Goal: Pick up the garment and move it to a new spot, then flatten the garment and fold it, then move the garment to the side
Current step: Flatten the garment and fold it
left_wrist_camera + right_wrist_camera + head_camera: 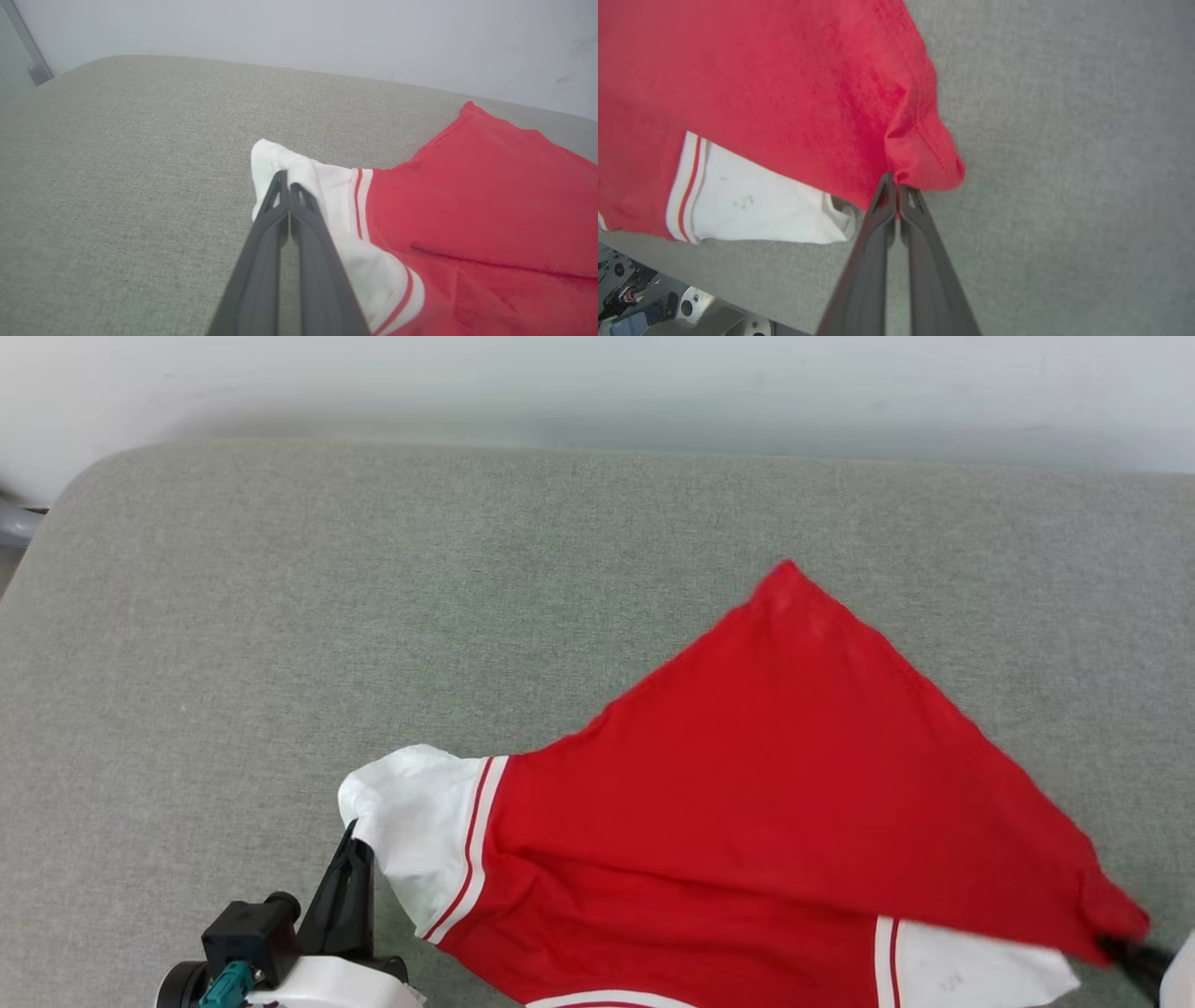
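Now the garment stretches in a rough triangle over the right half of a grey woven surface, probably a mattress or cushion. The left gripper is pinched together on the white sleeve, the right gripper on a red hem corner. To do this well, raise both ends evenly with the cloth taut, so it lands flat. The knit looks thin, soft and limp, with striped trim at the sleeves.

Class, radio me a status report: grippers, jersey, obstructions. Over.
Left gripper shut on garment, white sleeve. Right gripper shut on its red corner. Garment spread over grey cushion. Nothing in the way.
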